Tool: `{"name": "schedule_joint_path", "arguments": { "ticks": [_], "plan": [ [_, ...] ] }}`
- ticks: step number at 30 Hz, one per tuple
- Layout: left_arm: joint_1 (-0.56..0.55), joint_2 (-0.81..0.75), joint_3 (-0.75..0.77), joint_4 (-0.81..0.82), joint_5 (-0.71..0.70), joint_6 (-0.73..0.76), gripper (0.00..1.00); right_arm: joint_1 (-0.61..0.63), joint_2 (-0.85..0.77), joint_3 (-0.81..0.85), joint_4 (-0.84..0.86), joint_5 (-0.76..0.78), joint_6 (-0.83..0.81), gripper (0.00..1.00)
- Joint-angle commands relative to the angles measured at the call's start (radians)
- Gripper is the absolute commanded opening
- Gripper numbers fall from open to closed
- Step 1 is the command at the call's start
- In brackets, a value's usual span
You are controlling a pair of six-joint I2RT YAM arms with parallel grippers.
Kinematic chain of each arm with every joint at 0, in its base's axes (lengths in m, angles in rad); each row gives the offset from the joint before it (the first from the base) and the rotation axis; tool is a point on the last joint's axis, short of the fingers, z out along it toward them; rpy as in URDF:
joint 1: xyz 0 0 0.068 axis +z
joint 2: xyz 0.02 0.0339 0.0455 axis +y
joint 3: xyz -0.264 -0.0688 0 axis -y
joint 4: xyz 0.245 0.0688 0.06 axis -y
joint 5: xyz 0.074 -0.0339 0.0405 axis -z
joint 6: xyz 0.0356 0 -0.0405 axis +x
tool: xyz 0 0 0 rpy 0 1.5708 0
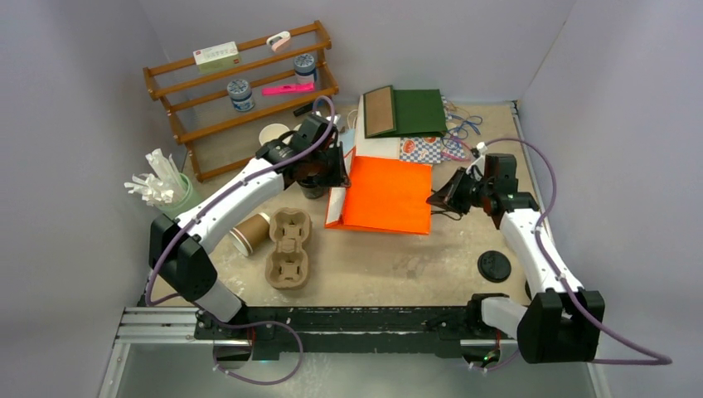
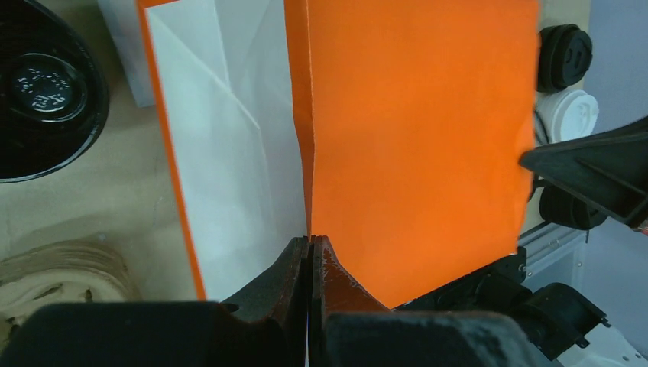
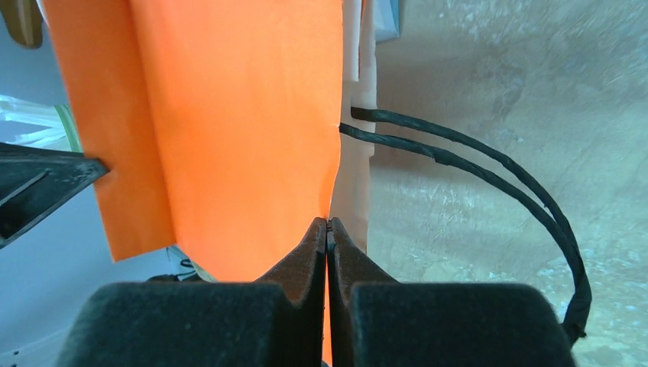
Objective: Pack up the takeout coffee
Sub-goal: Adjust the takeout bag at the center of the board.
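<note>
One brown kraft cup [image 1: 249, 234] of the takeout coffee lies on its side, without a lid, left of a pulp cup carrier [image 1: 288, 247]. An orange paper bag [image 1: 390, 195] lies flat in the middle of the table. My left gripper [image 1: 336, 178] is shut on the bag's left edge [image 2: 413, 138], its jaws pressed together [image 2: 309, 241] where the white inside shows. My right gripper [image 1: 433, 199] is shut on the bag's right edge [image 3: 237, 130], jaws together [image 3: 328, 223]. The bag's black handles [image 3: 497, 160] loop out over the table.
A black cup [image 2: 38, 92] stands by the left gripper. A black lid [image 1: 494, 265] lies front right. A wooden shelf [image 1: 240, 83] stands back left, with a green holder of white sticks [image 1: 162, 189] in front of it. A flat green bag lies behind the orange one.
</note>
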Motion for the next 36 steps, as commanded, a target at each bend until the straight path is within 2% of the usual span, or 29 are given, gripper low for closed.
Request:
{"name": "schedule_joint_path", "arguments": {
  "ticks": [1, 8, 18, 24, 26, 28, 30, 32, 36],
  "plan": [
    [0.034, -0.013, -0.009, -0.034, -0.013, 0.052, 0.00, 0.001, -0.044, 0.103, -0.135, 0.103, -0.069, 0.00],
    [0.060, 0.002, -0.038, -0.065, -0.097, 0.129, 0.00, 0.000, -0.055, 0.189, -0.177, 0.164, -0.088, 0.00],
    [0.090, 0.068, -0.066, -0.035, -0.100, 0.160, 0.02, 0.023, 0.014, 0.378, -0.220, 0.079, -0.097, 0.00],
    [0.093, 0.054, -0.129, 0.053, -0.012, 0.147, 0.04, 0.029, 0.029, 0.325, -0.190, 0.074, -0.060, 0.00],
    [0.092, 0.041, -0.140, 0.074, 0.022, 0.146, 0.03, 0.028, 0.039, 0.269, -0.174, 0.053, -0.058, 0.16],
    [0.093, 0.026, -0.146, 0.096, 0.060, 0.158, 0.00, 0.026, 0.051, 0.214, -0.129, 0.008, -0.057, 0.38],
    [0.093, 0.009, -0.151, 0.108, 0.085, 0.169, 0.00, 0.016, 0.066, 0.147, -0.059, -0.047, -0.033, 0.56],
    [0.092, -0.008, -0.160, 0.113, 0.099, 0.168, 0.00, -0.007, 0.089, 0.079, 0.021, -0.111, 0.003, 0.64],
    [0.093, -0.032, -0.184, 0.122, 0.113, 0.171, 0.00, -0.072, 0.132, -0.040, 0.188, -0.198, 0.063, 0.72]
  ]
}}
